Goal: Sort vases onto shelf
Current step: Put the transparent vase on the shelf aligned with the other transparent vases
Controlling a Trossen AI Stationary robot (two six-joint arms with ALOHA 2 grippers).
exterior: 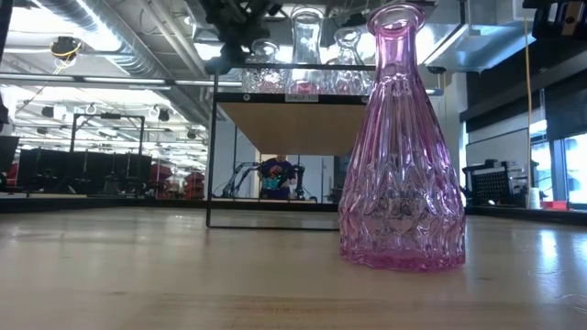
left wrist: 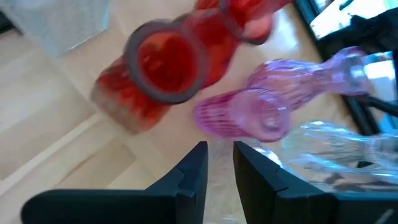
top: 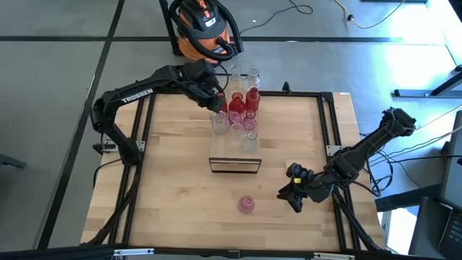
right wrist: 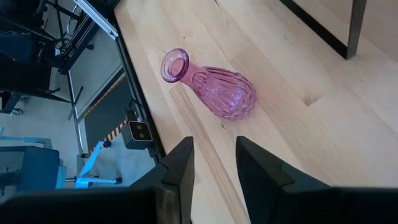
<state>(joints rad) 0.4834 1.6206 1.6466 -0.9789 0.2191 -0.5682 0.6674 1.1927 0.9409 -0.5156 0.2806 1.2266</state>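
**Fragile ribbed glass: best taken at the neck**

The shelf [top: 234, 165], a long light-wood plank with a dark front edge, is the landmark. On its far end crowd small red, pink and clear glass vases [top: 242, 108]. One lone pink ribbed glass vase [top: 246, 204] stands on the counter [top: 173, 195] just in front of the shelf, upright, apart from everything.

The left pincer [left wrist: 219, 163] hovers over the far cluster, jaws narrow and holding nothing, above a clear vase beside a red and a pink one [left wrist: 255, 115]. The right pincer [right wrist: 213, 163] waits beside the lone vase, to the shelf's front right, jaws partly apart and empty.

These vases look light, rigid, slippery and breakable. The bulbous belly likely slips; the slim neck below the flared lip seems the safer hold, with gentle pressure.
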